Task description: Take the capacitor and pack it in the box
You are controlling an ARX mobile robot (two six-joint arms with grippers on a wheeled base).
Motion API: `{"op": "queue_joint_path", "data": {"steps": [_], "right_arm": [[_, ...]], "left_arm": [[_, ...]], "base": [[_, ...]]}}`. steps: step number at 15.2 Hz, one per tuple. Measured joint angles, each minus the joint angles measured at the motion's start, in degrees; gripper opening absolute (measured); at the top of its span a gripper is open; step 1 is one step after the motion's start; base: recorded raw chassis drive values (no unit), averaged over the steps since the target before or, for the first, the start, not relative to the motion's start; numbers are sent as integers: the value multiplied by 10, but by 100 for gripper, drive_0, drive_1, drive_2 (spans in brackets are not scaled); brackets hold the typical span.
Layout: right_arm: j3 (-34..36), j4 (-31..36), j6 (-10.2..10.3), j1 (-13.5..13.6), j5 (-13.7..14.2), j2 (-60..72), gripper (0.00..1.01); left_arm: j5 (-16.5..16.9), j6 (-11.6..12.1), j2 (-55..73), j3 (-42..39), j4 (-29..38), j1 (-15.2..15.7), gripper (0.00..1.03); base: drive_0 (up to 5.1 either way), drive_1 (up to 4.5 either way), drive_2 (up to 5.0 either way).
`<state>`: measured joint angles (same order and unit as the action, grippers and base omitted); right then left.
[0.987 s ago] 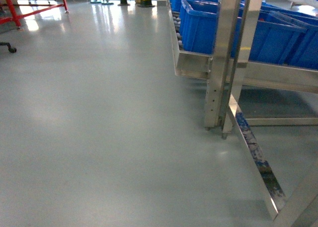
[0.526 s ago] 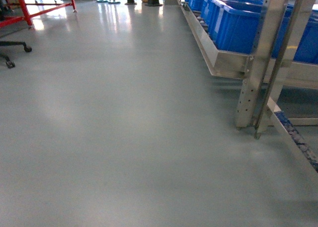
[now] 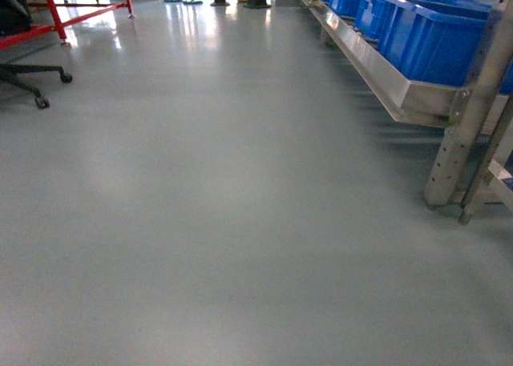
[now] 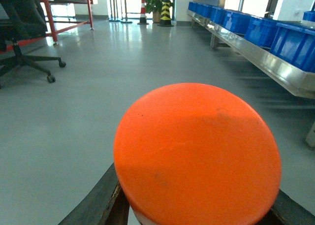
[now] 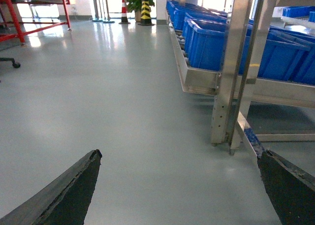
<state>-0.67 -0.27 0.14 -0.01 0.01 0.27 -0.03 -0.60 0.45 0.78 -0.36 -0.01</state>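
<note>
An orange disc (image 4: 197,156) is held between the jaws of the left gripper (image 4: 197,212). The right gripper (image 5: 179,185) is spread wide, empty. No box is shown; packing is judged not yet begun.

Grey glossy floor (image 3: 208,222) | metal rack (image 3: 417,102) with blue bins (image 3: 433,38) (right side) | red frame (image 3: 48,22), chair base (image 3: 36,78) far left
</note>
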Motion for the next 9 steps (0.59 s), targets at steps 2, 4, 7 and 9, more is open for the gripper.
{"op": "queue_joint_path", "data": {"steps": [2,4,7,9], "right_arm": [[0,-1,0,0,0,0,98],[0,0,0,0,0,0,98],[0,0,0,0,0,0,98],[0,0,0,0,0,0,98]], "left_arm": [[0,0,0,0,2,0,45],[0,0,0,0,0,0,45],[0,0,0,0,0,0,45],[0,0,0,0,-1,0,45]], "base": [[-503,243,243],[-507,239,239],[-502,244,244],[-494,252,252]]}}
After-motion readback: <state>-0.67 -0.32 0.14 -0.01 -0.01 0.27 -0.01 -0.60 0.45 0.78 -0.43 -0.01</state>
